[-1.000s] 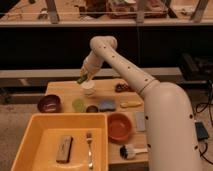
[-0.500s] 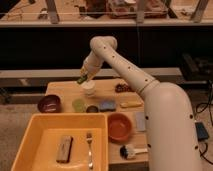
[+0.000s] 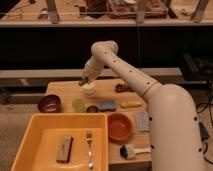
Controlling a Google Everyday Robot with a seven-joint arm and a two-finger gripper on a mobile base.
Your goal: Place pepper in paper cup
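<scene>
The white paper cup point(image 3: 89, 90) stands at the back of the wooden table point(image 3: 67, 89). Right above its rim my gripper point(image 3: 86, 80) hangs from the long white arm and is shut on the green pepper point(image 3: 82, 82). Only the pepper's lower end shows, poking out just over the cup's left edge; the rest is hidden by the gripper.
A dark red bowl point(image 3: 49, 103), a small green cup point(image 3: 78, 105), a tiny dark cup point(image 3: 92, 109) and a blue sponge point(image 3: 107, 105) lie in front of the paper cup. The yellow tray point(image 3: 35, 131) holds a brown block point(image 3: 65, 148) and a fork point(image 3: 90, 149). An orange bowl point(image 3: 120, 127) sits right.
</scene>
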